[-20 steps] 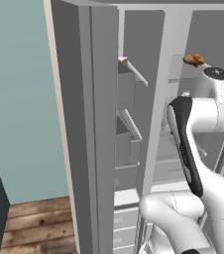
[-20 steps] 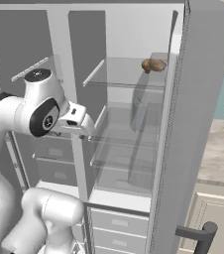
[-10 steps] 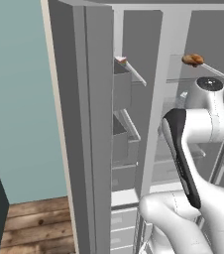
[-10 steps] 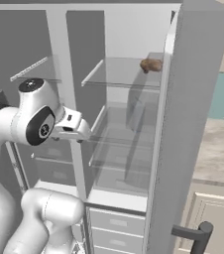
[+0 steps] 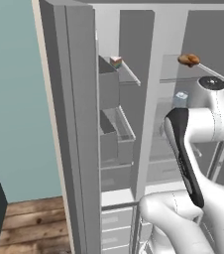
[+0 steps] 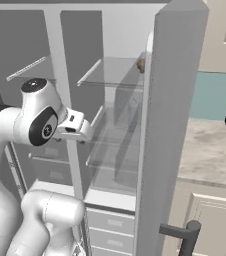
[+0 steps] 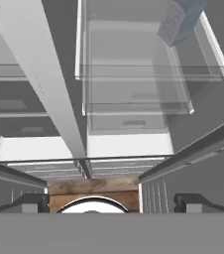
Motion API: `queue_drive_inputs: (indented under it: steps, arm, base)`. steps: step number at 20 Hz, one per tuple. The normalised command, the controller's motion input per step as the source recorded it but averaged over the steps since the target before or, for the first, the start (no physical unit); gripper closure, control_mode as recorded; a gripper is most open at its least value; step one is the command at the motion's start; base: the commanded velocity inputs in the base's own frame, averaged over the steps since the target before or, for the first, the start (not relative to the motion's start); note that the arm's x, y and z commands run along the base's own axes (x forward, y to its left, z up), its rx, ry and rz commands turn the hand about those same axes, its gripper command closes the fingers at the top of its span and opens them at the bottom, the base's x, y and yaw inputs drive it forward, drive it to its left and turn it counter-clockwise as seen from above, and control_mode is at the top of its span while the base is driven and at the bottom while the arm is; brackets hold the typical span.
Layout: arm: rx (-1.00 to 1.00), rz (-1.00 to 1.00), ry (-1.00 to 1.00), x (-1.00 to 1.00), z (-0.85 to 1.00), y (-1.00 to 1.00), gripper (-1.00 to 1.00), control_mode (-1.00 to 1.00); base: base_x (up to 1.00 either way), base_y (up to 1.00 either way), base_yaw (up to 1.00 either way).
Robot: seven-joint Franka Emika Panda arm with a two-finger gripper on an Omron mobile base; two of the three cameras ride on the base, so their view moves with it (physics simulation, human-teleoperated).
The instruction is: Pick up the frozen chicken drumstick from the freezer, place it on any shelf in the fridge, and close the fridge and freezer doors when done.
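The frozen chicken drumstick (image 5: 189,60) lies on the top glass shelf of the fridge (image 5: 203,74); in the right base view the drumstick (image 6: 141,65) peeks out from behind the fridge door (image 6: 172,125). My gripper (image 7: 113,203) is open, its fingertips (image 7: 32,202) wide apart with nothing between them. It points down the front of the unit at the divider (image 7: 49,84) between the compartments. The hand (image 6: 74,126) hangs in front of the fridge shelves, well below the drumstick. The freezer (image 5: 116,134) shows grey bins, and its door (image 5: 74,124) stands open at the left.
A rainbow-striped cube (image 5: 115,61) sits high in the freezer. A pale blue carton (image 5: 181,98) stands on a lower fridge shelf, and that carton (image 7: 181,20) is also at the top of the hand view. The fridge door's handle (image 6: 185,235) juts out low on the right. Wood floor (image 5: 29,223) lies below.
The drumstick has stayed on the top shelf. My hand has drawn back and dropped lower. In the right base view the fridge door's edge stands further left and now covers part of the drumstick.
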Motion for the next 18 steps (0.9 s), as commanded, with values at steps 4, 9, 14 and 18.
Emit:
queue_drive_inputs:
  steps: [4,9,14,18]
  arm:
    - [0.00,0.00,0.00,0.00,0.00,0.00,-1.00,1.00]
    - [0.00,0.00,0.00,0.00,0.00,0.00,-1.00,1.00]
    - [0.00,0.00,0.00,0.00,0.00,0.00,-1.00,1.00]
    - [0.00,0.00,0.00,0.00,0.00,0.00,-1.00,1.00]
  base:
    - [-0.62,0.00,0.00]
    - [-0.70,0.00,0.00]
    - [-0.67,0.00,0.00]
    - [-0.53,0.00,0.00]
